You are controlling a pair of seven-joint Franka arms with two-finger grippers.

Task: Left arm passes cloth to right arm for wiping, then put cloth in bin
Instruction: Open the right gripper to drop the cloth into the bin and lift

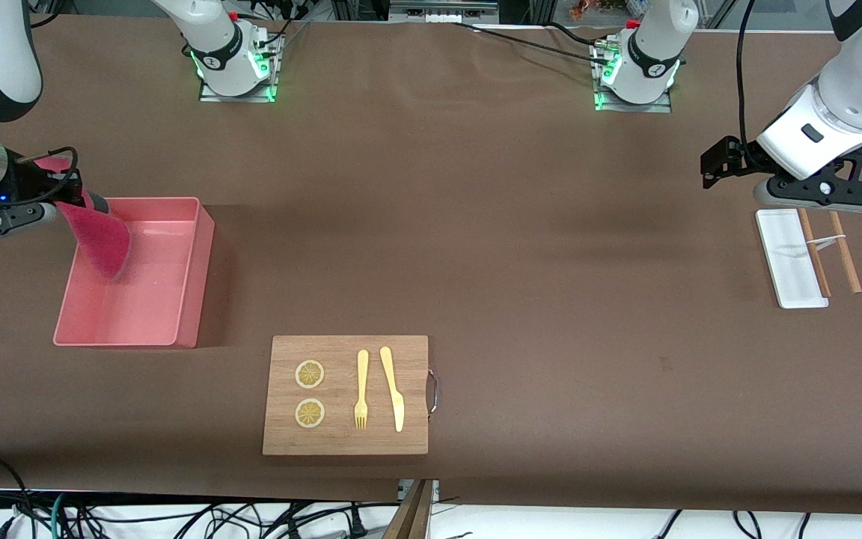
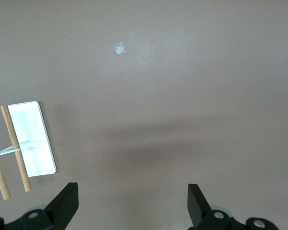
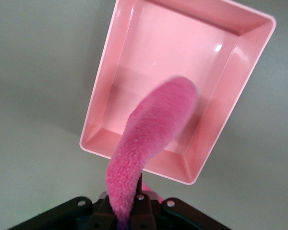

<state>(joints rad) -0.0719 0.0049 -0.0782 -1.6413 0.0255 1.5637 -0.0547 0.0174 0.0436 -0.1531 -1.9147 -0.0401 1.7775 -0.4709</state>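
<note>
Front camera: mounted high, facing both arm bases across the counter (image 1: 476,247), wide enough to take in its whole brown top. Left wrist camera: looks straight down past its own hand (image 2: 132,206) at bare counter, sharing the white board (image 2: 32,139) and its wooden legs with the front view. Right wrist camera: close above the bin (image 3: 230,110), looking down along the hanging cloth (image 3: 149,139), both also visible from the front.

No text, label, brand, number or sign can be read anywhere in these views. The round marks on the two arm bases (image 1: 230,56) are too small to make out.
</note>
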